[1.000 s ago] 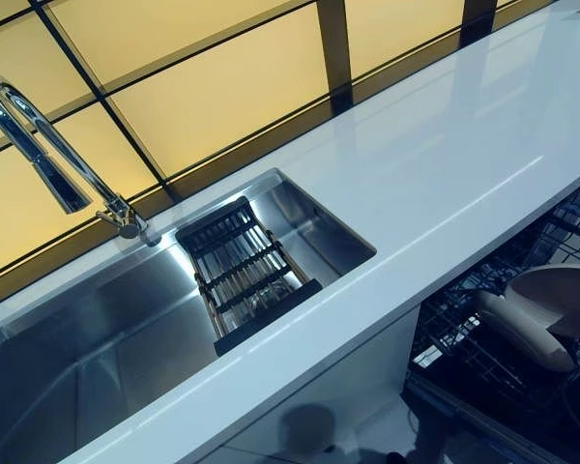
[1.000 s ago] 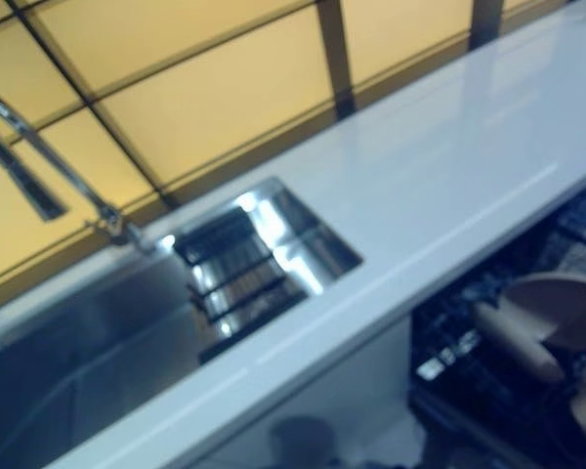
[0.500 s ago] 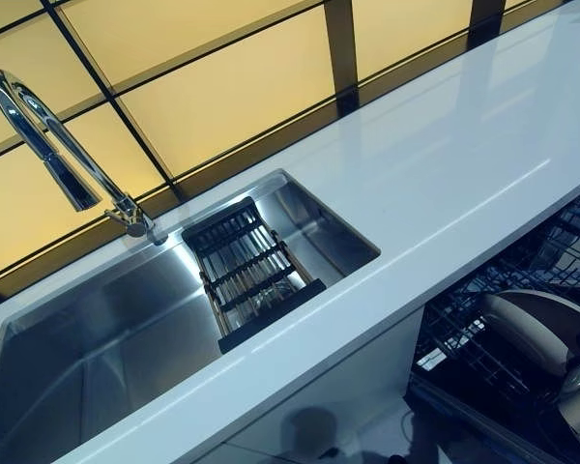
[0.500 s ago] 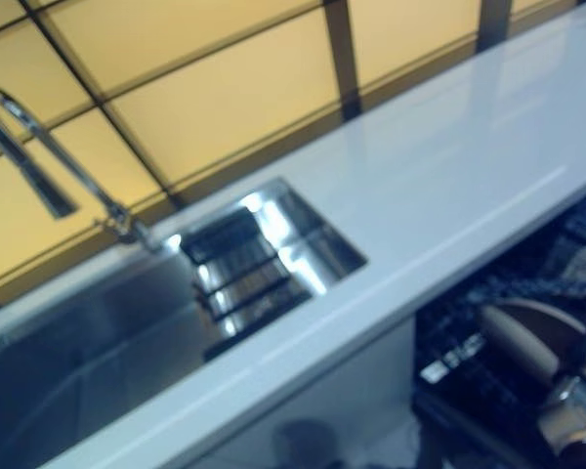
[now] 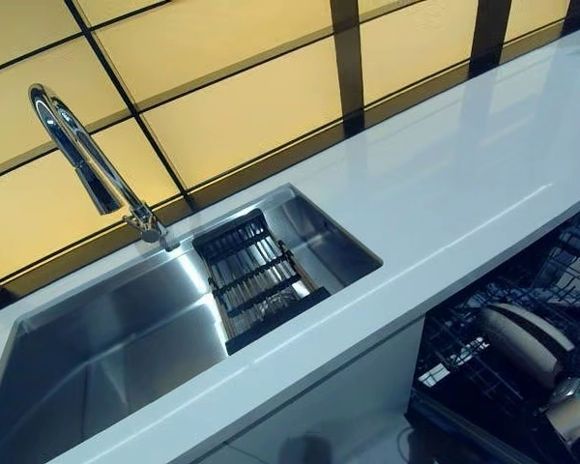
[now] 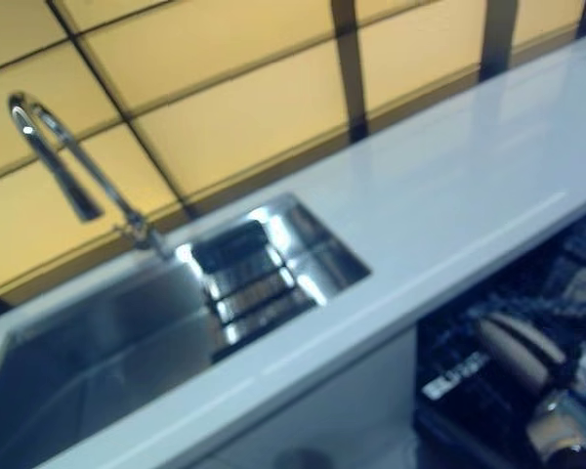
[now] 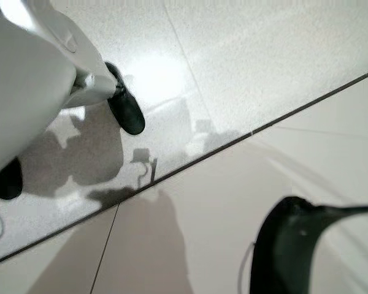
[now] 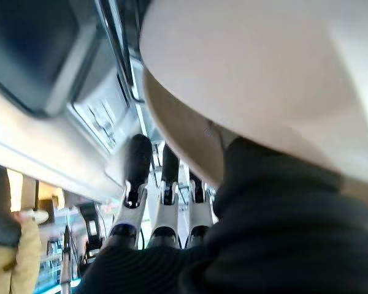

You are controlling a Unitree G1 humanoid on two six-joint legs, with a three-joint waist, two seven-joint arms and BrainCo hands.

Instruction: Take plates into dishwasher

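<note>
A beige plate [image 5: 524,336] stands on edge in the black wire rack [image 5: 464,333] of the open dishwasher under the counter, at the lower right. My right hand [image 5: 572,414] is right beside it, low in the rack. In the right wrist view the plate [image 8: 257,79] lies close over the hand's dark cover, and the fingers [image 8: 164,205] reach along its underside into the rack. The thumb is hidden behind the plate. My left hand shows in neither eye view; the left wrist view shows one of its dark fingers, my legs and floor tiles.
A white counter [image 5: 445,193] runs across above the dishwasher. A steel sink [image 5: 106,338] with a black drain rack [image 5: 256,280] and a chrome tap [image 5: 87,164] lies to the left. Yellow wall panels stand behind. A person shows far off in the right wrist view [image 8: 9,245].
The camera has shifted, so the whole scene sits a little more to the right. The plate and my right hand have gone lower into the dishwasher rack.
</note>
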